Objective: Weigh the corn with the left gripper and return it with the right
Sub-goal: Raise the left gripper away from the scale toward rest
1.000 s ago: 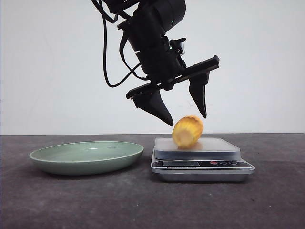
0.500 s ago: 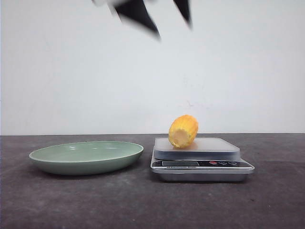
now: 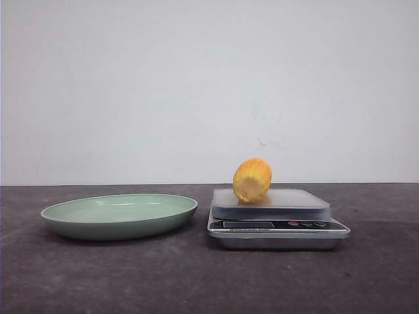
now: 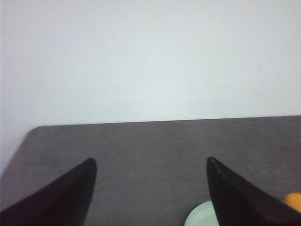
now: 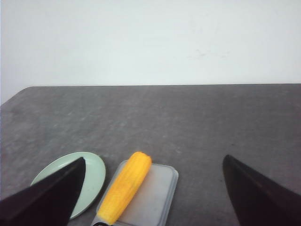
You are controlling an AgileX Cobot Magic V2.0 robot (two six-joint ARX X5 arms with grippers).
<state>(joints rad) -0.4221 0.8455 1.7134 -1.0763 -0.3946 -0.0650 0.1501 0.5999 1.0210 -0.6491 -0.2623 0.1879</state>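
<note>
The corn (image 3: 252, 180) lies alone on the platform of the scale (image 3: 277, 226), toward its left edge and just beside the green plate (image 3: 119, 215) on the dark surface (image 3: 196, 275), so the weighing step looks to be in hand. Returning it, I judge, calls for the right pincer (image 5: 153, 193), released with its tips spread wide and hanging high above the scale, to descend and straddle the cob across its length. The left pincer (image 4: 150, 193) hangs likewise released and holding nothing, off to the plate's side.
</note>
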